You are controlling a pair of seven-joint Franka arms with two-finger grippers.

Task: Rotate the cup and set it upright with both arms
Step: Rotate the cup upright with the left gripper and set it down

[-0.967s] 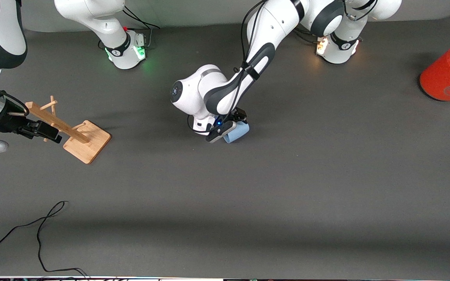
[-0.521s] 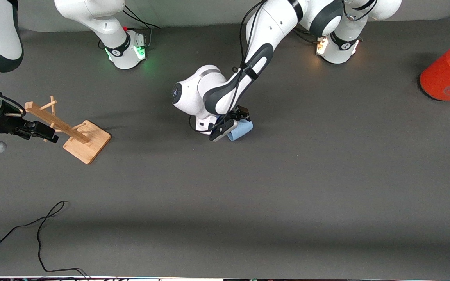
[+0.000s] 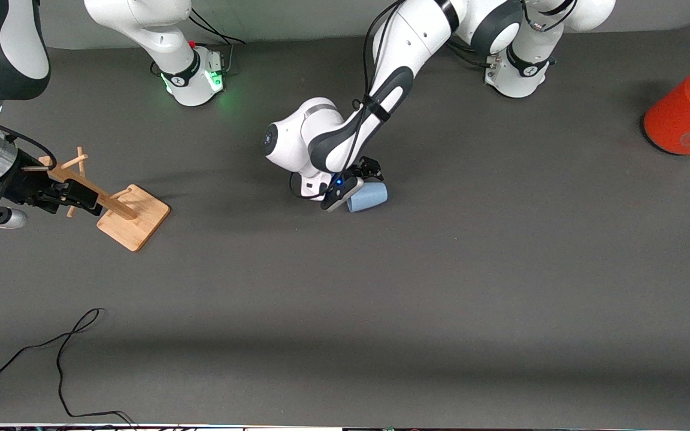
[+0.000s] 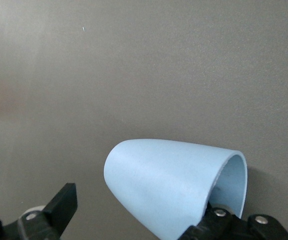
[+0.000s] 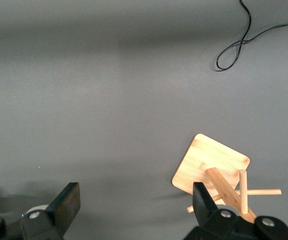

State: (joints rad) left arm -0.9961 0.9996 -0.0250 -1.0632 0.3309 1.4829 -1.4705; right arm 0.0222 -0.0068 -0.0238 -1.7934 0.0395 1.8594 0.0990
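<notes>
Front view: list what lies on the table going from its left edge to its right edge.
Cable → right gripper over the wooden rack → left gripper at the cup → orange-red can.

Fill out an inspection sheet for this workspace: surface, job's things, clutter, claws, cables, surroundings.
Surface: dark grey mat.
Job's things: blue cup on its side mid-table.
Clutter: wooden rack toward the right arm's end; red can toward the left arm's end.
Claws: left claw down at the cup, fingers open astride it, one inside the mouth; right claw open over the rack.
Cables: black cable loose on the mat, nearer the camera than the rack.
Surroundings: plain grey wall behind the table.
</notes>
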